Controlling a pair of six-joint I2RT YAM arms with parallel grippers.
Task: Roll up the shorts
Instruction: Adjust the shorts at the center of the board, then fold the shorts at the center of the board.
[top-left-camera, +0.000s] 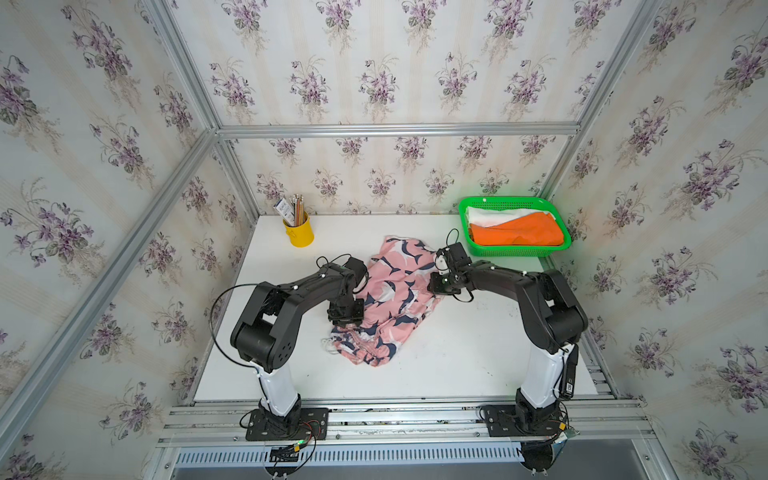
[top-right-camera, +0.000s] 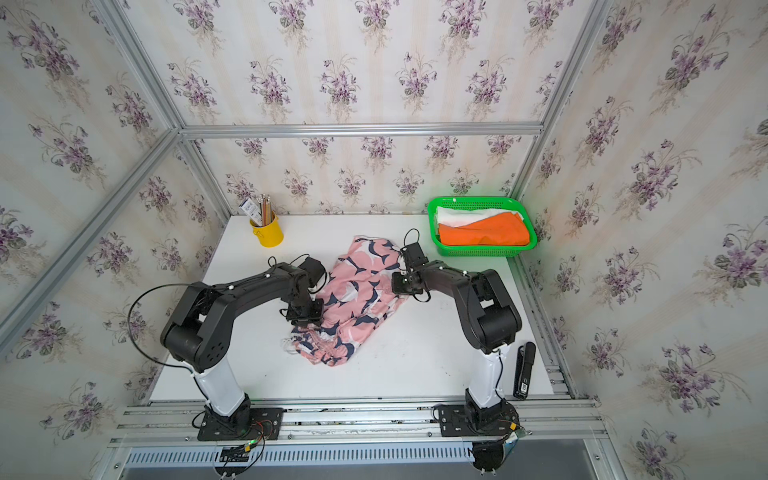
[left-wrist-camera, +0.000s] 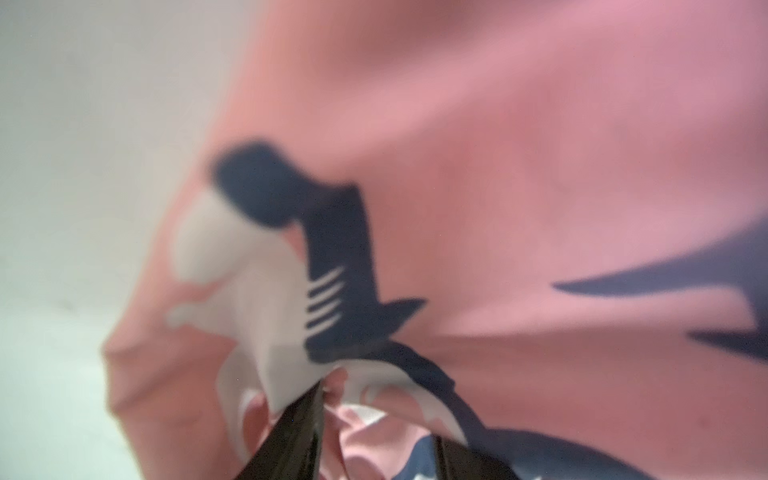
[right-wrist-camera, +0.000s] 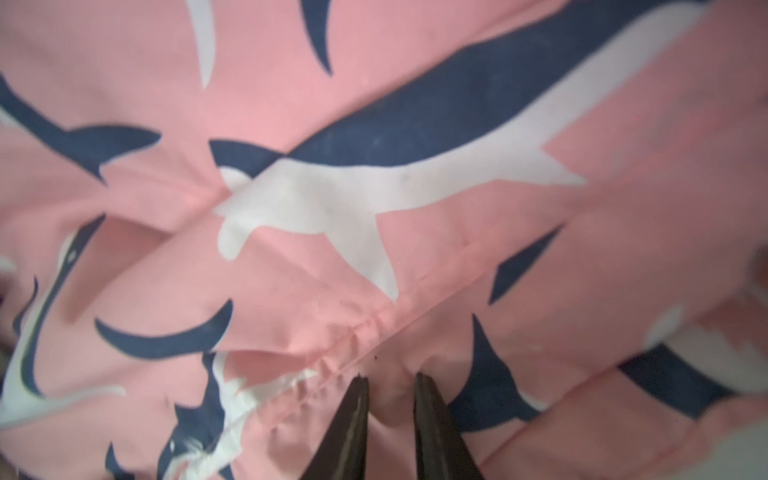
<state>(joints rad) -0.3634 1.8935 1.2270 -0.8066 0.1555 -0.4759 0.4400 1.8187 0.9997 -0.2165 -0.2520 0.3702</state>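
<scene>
The pink whale-print shorts (top-left-camera: 399, 291) (top-right-camera: 357, 286) lie crumpled in the middle of the white table (top-left-camera: 457, 353), with the waistband bunched toward the front. My left gripper (top-left-camera: 347, 313) (left-wrist-camera: 378, 419) points down at their left edge, part open at a bunched fold. In the right wrist view my right gripper (top-left-camera: 436, 286) (right-wrist-camera: 390, 380) pinches a small ridge of pink cloth by a seam at the shorts' right edge. The orange shorts (top-left-camera: 517, 232) and the white shorts (top-left-camera: 490, 216) lie in the green basket (top-left-camera: 515, 251).
The green basket stands at the table's back right corner. A yellow cup (top-left-camera: 299, 232) holding pencils stands at the back left. In a top view, a black stapler (top-right-camera: 524, 370) lies along the right edge beside the right arm's base.
</scene>
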